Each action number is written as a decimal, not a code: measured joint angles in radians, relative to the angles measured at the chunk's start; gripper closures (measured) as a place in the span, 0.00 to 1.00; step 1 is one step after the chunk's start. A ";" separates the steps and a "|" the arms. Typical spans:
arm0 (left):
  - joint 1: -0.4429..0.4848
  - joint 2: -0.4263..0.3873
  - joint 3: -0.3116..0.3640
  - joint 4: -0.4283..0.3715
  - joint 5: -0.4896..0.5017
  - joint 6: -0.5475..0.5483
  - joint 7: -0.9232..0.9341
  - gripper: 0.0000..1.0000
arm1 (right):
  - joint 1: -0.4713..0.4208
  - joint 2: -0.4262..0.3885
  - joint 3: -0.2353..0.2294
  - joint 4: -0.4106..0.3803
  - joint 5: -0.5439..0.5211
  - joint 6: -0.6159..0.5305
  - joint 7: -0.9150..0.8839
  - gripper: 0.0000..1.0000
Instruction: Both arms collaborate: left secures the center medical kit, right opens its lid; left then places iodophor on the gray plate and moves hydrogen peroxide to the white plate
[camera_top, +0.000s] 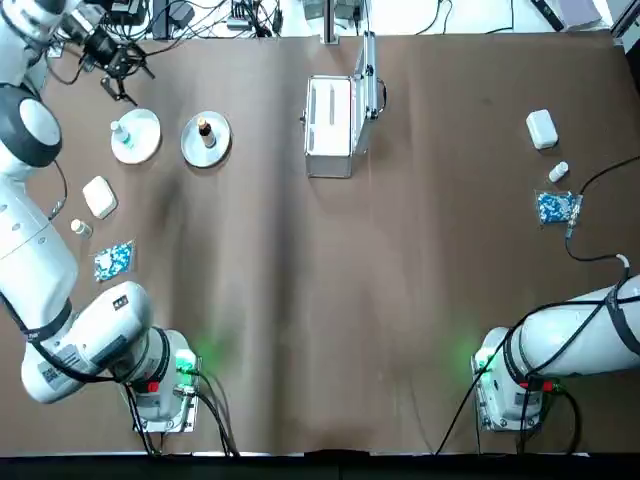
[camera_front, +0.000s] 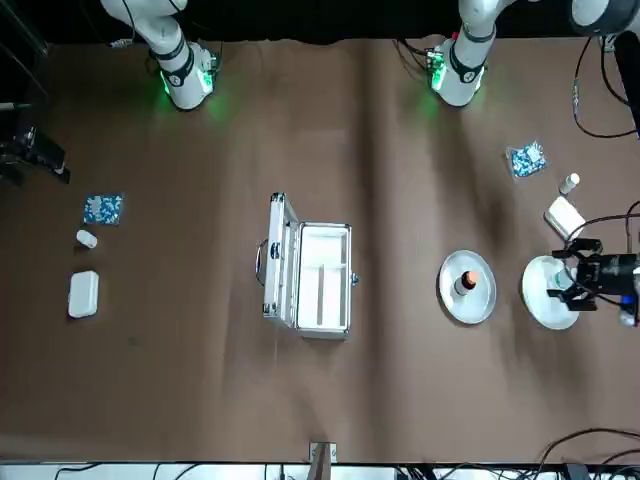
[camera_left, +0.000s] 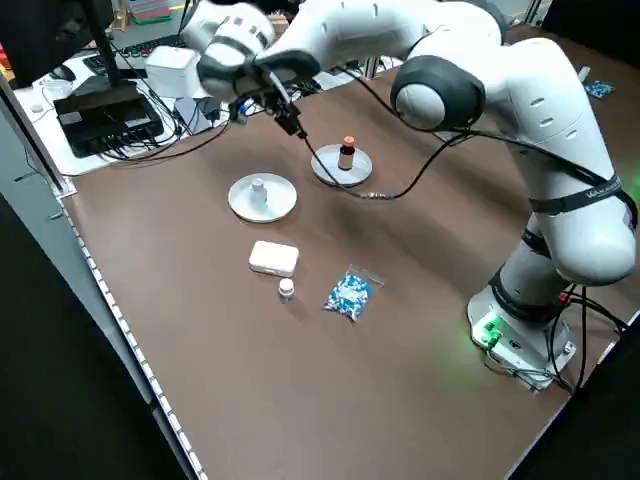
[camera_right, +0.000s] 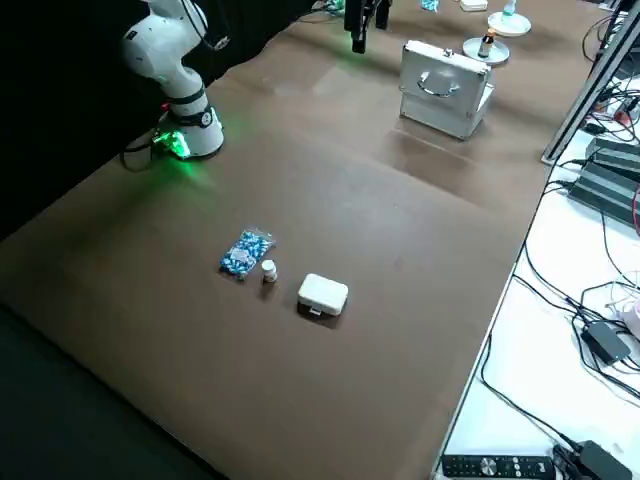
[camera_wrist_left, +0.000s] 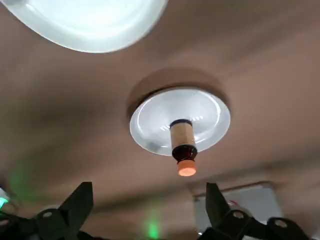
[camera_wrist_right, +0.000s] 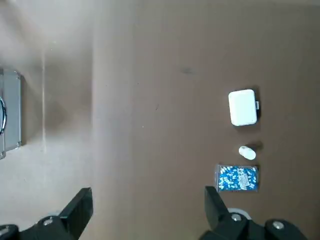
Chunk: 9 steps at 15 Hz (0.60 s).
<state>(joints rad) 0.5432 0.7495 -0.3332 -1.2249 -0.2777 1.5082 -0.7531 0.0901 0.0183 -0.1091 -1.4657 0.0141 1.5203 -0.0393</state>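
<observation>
Final step looks done: medical kit (camera_top: 335, 125) open, iodophor (camera_top: 206, 130) on gray plate (camera_top: 219, 146), hydrogen peroxide (camera_top: 120, 133) on white plate (camera_top: 146, 130); left gripper (camera_top: 118, 68) empty, jaws spread, likely retreats next; right gripper (camera_wrist_right: 145, 212) likewise spread, parked.

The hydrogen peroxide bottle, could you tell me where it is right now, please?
In the top view the hydrogen peroxide stands on the white plate at the table's far left, beside the gray plate holding the iodophor.

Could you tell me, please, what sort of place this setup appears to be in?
Probably a robotics lab: two arms bolted to a brown-covered table, staged medical kit and plates, and cables and electronics along the edge.
</observation>
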 joint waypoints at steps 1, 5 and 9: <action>-0.047 -0.015 0.000 0.000 0.044 0.000 0.000 0.00 | 0.000 0.000 0.000 0.000 0.000 0.000 0.000 0.01; -0.257 -0.062 0.011 -0.001 0.187 0.000 -0.028 0.00 | 0.000 0.000 0.000 0.000 0.000 0.001 0.000 0.01; -0.375 -0.067 0.014 -0.001 0.354 0.000 -0.053 0.00 | 0.000 0.000 -0.001 0.000 0.000 0.004 0.000 0.01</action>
<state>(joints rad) 0.1681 0.6823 -0.3197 -1.2262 0.0764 1.5086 -0.8061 0.0900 0.0185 -0.1100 -1.4662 0.0137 1.5246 -0.0392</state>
